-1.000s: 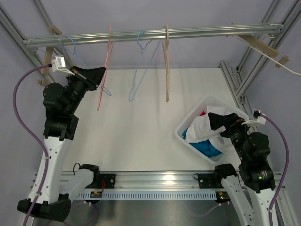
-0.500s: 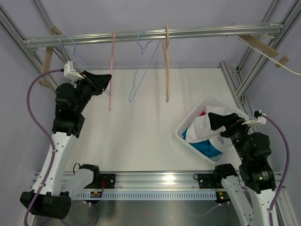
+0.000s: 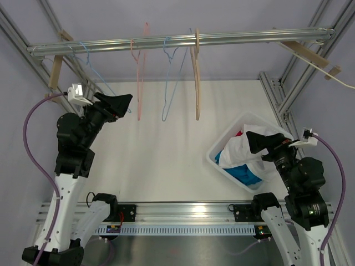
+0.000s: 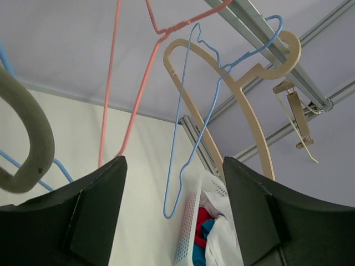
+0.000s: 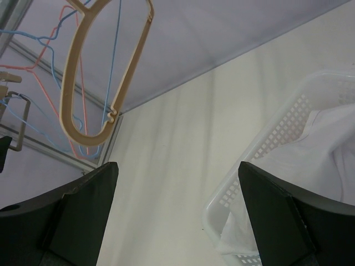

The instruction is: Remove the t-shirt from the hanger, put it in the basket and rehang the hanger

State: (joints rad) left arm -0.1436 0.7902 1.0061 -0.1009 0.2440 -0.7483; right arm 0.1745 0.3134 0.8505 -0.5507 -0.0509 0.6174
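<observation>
A white t-shirt [image 3: 239, 147] lies bunched in the white basket [image 3: 217, 160], over red and blue cloth. The rail carries bare hangers: a pink wire hanger [image 3: 140, 77], a blue wire hanger [image 3: 171, 83] and a wooden hanger [image 3: 196, 77]. None of them bears a garment. My left gripper [image 3: 126, 102] is open and empty, just left of the pink hanger [image 4: 133, 83]. Between its fingers, the left wrist view shows the blue hanger [image 4: 186, 122] and the basket [image 4: 191, 221]. My right gripper [image 3: 252, 143] hangs open over the t-shirt [image 5: 327, 144], holding nothing.
A pale blue wire hanger [image 3: 91, 72] and a wooden piece [image 3: 55, 72] hang at the rail's left end, close behind my left arm. A grey padded hanger [image 4: 28, 127] is near the left gripper. Aluminium frame posts [image 3: 277, 94] border the table on the right.
My left gripper has opened. The pink hanger, tilted toward it a second ago, has swung right along the rail and hangs straight. The blue hanger shifted right too. The right arm barely moved.
</observation>
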